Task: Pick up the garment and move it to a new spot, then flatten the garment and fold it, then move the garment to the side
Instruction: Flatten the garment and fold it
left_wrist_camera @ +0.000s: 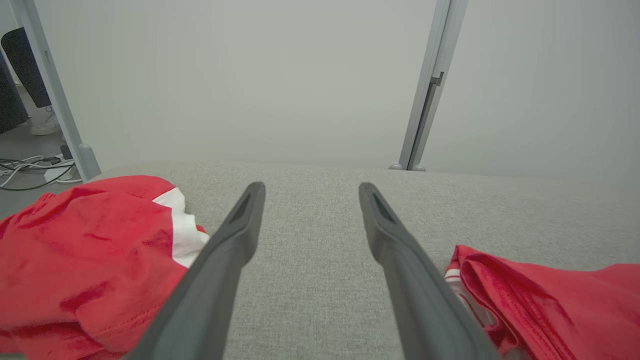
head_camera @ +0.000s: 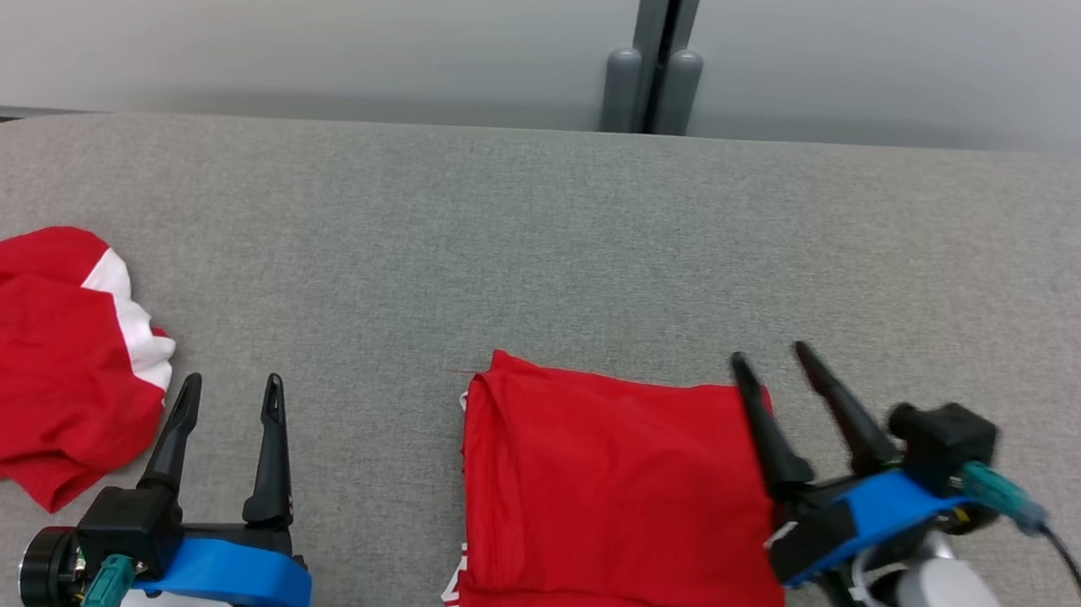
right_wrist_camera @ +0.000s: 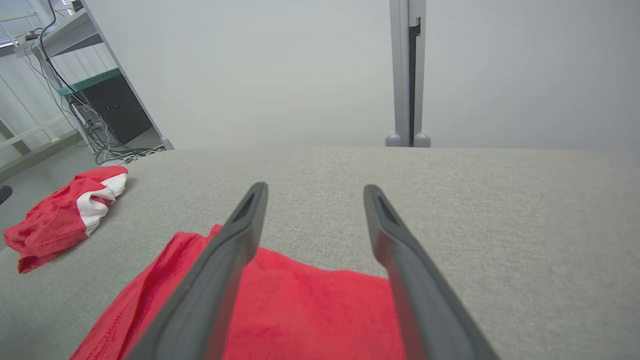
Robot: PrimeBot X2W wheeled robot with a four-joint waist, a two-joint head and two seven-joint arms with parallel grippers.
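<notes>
A red garment (head_camera: 616, 507) lies folded into a neat rectangle on the grey table (head_camera: 545, 246), right of centre near the front edge. My right gripper (head_camera: 772, 360) hovers over its right edge, open, with nothing between its fingers. The right wrist view looks along those spread fingers (right_wrist_camera: 240, 240) at the garment (right_wrist_camera: 300, 310) beneath them. My left gripper (head_camera: 233, 385) stands open at the lower left, between the two red cloths. In the left wrist view its gripper (left_wrist_camera: 307, 192) points across bare table, with the folded garment's corner (left_wrist_camera: 540, 295) at right.
A second red garment with white bands (head_camera: 25, 359) lies crumpled at the table's left edge, also visible as a red heap (left_wrist_camera: 85, 255) (right_wrist_camera: 65, 215). A pale wall with a grey post (head_camera: 657, 52) stands behind the table. Cables and a cabinet (right_wrist_camera: 110, 110) sit beyond the left end.
</notes>
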